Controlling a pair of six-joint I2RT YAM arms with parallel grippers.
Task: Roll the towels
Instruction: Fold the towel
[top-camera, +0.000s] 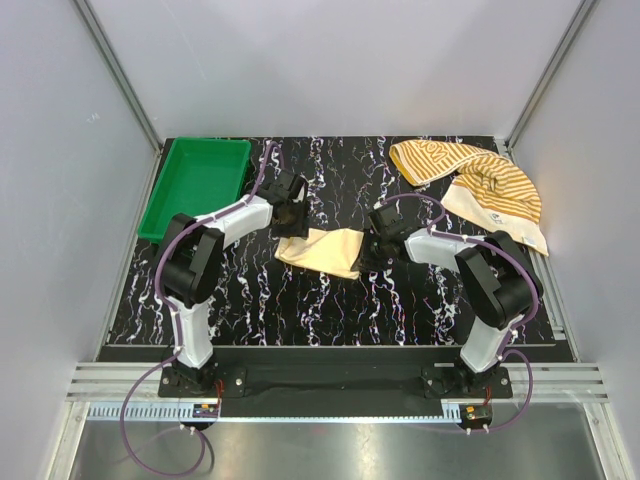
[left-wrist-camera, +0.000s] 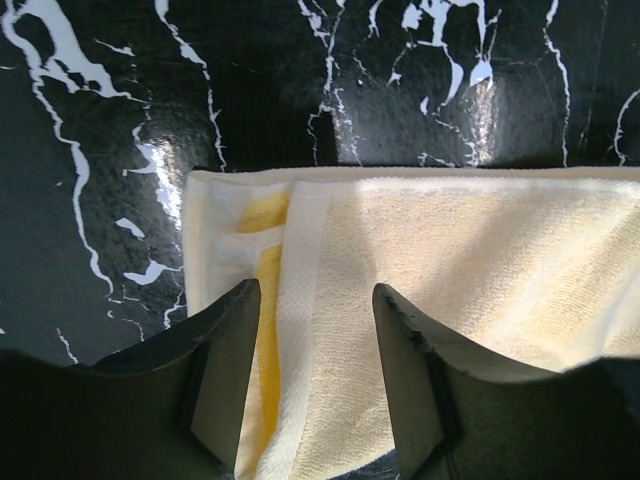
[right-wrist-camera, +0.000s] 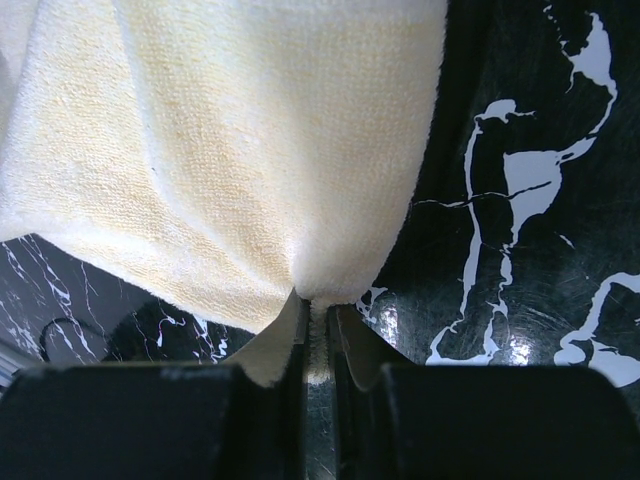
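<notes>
Worktop (top-camera: 330, 310): black, white-veined, carries everything.

Striped towel (top-camera: 480, 180): orange-and-cream, crumpled at the far right corner, pale back and label showing. Untouched, not rolled.

Green tray (top-camera: 205, 180): far left corner, well apart from both towels.

Plain yellow towel (top-camera: 325, 250): mid-worktop between the two arms, folded to a flattish band, not yet rolled. Its right end is lifted into a drape in the right wrist view; its left end lies flat with the hem visible.

Right gripper (right-wrist-camera: 318, 310): jaws pressed together, pinching a fold of the yellow towel's edge.

Left gripper (left-wrist-camera: 315, 300): jaws spread, straddling the hemmed left end from above. No cloth is seen caught between them; contact with the cloth cannot be told.

Step in hand, as judged: securing both ends of the yellow towel before the roll begins.

Next move likely calls for the left jaws to close on the hem, then both ends turning over together, evenly, so the roll stays straight.
</notes>
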